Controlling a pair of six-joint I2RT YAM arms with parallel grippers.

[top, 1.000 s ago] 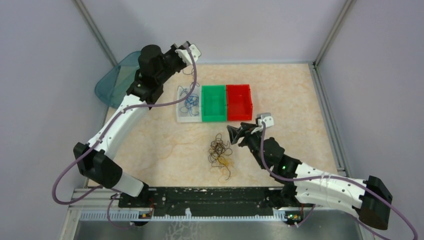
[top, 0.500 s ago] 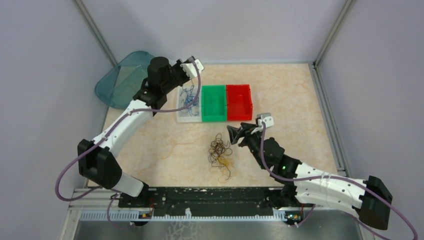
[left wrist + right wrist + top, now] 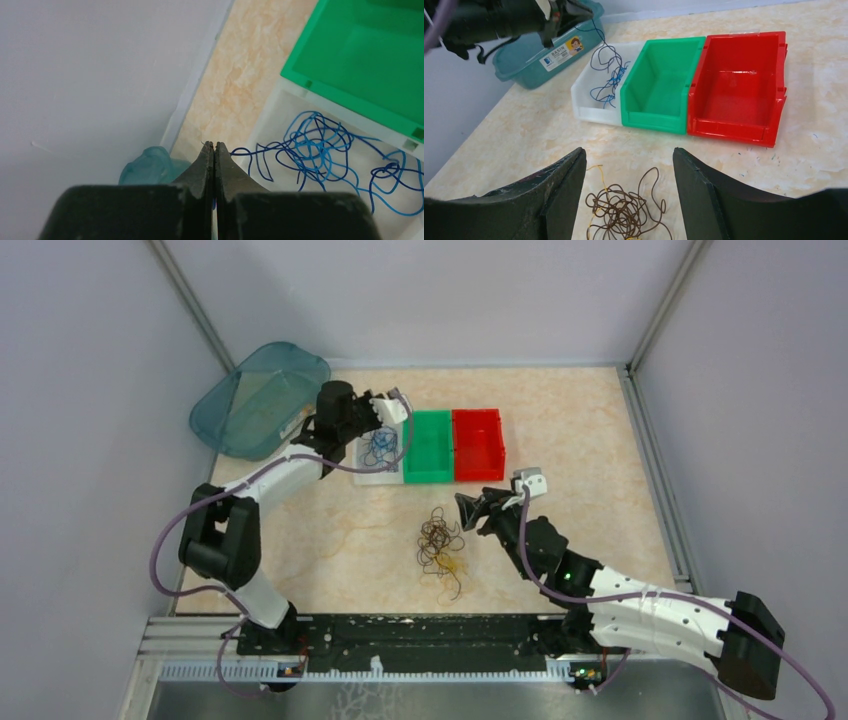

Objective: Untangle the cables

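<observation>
A tangle of dark brown cables [image 3: 438,538] [image 3: 625,212] with a yellow strand [image 3: 599,172] through it lies on the table in front of the bins. My right gripper [image 3: 466,506] [image 3: 629,150] hovers open just to its right, with nothing between its fingers. Blue cables [image 3: 378,445] [image 3: 320,150] lie curled in the white bin [image 3: 365,476]. My left gripper [image 3: 384,424] [image 3: 214,145] is over that bin's far left corner, shut on a blue cable [image 3: 600,47] that hangs from it down into the bin.
A green bin [image 3: 427,472] and a red bin [image 3: 478,472] stand in a row right of the white bin, and nothing shows inside them. A teal basin [image 3: 255,400] lies at the back left against the wall. Grey walls close in both sides.
My left arm has swung down and forward from high at the back to just over the white bin, lowering the hanging blue cable. The right arm has not moved.
</observation>
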